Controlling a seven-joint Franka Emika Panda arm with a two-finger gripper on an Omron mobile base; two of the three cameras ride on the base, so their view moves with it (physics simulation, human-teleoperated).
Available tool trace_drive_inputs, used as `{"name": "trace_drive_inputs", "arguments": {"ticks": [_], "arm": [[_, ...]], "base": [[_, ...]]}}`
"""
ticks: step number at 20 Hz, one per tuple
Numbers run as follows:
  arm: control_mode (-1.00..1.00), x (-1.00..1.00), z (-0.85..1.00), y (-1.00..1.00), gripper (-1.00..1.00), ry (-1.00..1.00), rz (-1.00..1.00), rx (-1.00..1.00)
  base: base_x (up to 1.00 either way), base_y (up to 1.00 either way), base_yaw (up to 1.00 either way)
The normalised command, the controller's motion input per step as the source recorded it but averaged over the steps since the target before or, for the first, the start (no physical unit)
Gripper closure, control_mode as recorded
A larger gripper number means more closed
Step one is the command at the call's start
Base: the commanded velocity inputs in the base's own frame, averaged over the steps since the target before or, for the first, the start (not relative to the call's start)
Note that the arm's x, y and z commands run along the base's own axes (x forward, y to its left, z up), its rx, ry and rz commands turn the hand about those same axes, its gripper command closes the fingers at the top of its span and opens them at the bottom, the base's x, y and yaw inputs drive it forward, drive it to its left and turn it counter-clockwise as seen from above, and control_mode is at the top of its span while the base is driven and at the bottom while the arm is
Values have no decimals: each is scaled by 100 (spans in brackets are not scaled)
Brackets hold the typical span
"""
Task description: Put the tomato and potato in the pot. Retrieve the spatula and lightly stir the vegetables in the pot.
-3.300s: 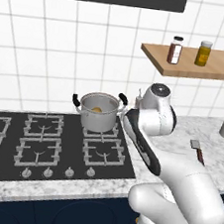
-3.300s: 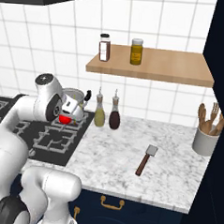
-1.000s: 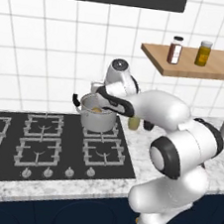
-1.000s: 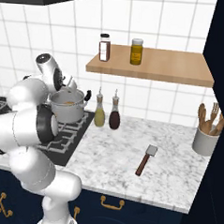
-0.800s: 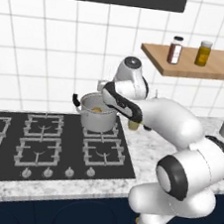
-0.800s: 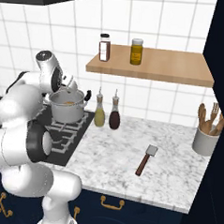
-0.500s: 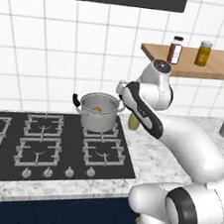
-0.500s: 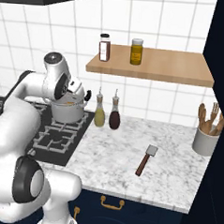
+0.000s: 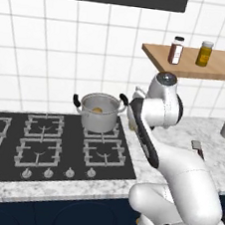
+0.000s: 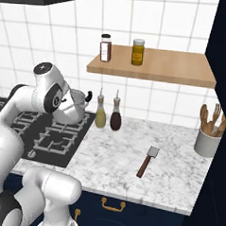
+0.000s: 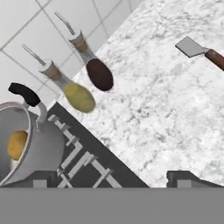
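Observation:
The steel pot (image 9: 99,114) stands on the back right burner, with the tan potato (image 9: 97,110) lying inside it. In the hand view the pot (image 11: 30,146) is at the left with the potato (image 11: 16,144) in it and a black handle (image 11: 24,94) on top. The tomato is hidden. On the marble counter to the right lies the spatula (image 10: 147,161), its blade (image 11: 189,46) at the hand view's upper right. My gripper (image 11: 113,179) is open and empty, hanging just right of the pot over the hob's edge.
A yellowish-green bottle (image 10: 100,115) and a dark bottle (image 10: 116,117) stand between pot and spatula. A grey cup of wooden utensils (image 10: 207,139) sits at the far right. A wooden shelf (image 10: 153,65) with two jars hangs above the counter. The black hob (image 9: 40,142) fills the left.
My arm has swung right, from over the pot to beside it. The red tomato held a few seconds ago is no longer in the gripper, which stays open.

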Motion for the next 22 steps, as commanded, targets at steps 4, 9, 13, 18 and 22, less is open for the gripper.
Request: {"name": "trace_drive_inputs", "arguments": {"ticks": [4,9,13,18,22], "arm": [[-100,-27,0,-7,-100,13,-89,29],[-100,-21,0,-44,-100,13,-77,40],[-100,-17,-13,-70,-100,1,-60,36],[-100,-3,-46,-43,-100,-6,-69,19],[-100,0,-49,-24,-100,-6,-77,12]], "base": [[0,0,0],[0,0,0],[0,0,0],[0,0,0],[0,0,0]]}}
